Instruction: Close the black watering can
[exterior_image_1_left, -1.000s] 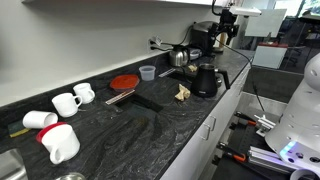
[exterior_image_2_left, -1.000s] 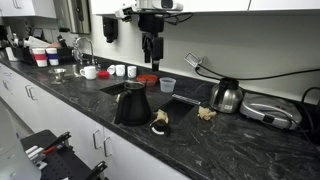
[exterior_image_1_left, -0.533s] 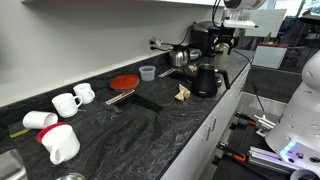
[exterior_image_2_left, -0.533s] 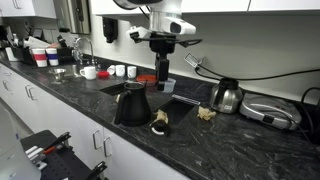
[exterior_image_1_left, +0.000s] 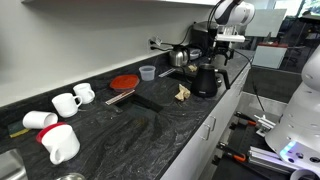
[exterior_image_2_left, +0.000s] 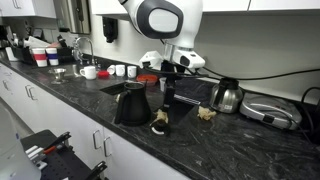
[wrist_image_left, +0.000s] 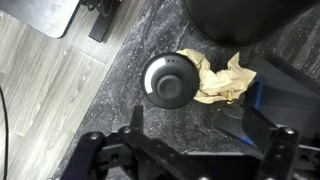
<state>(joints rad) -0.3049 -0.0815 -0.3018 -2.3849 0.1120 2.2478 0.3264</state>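
Black watering can (wrist_image_left: 245, 15) — cropped at top; hand (wrist_image_left: 188, 122) dark.

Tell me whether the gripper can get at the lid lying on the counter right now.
Probably yes. In the wrist view the lid lies uncovered straight ahead of the open gripper, with nothing between them. The crumpled paper touches one side of it and might snag a finger.

- Dark marbled countertop (exterior_image_1_left: 160, 135) runs along plain white wall (exterior_image_1_left: 90, 40).
- White base cabinets (exterior_image_2_left: 80, 125) below, white upper cabinets (exterior_image_2_left: 260, 5) above.
- Wrist view: grey wood-plank floor (wrist_image_left: 45, 95).
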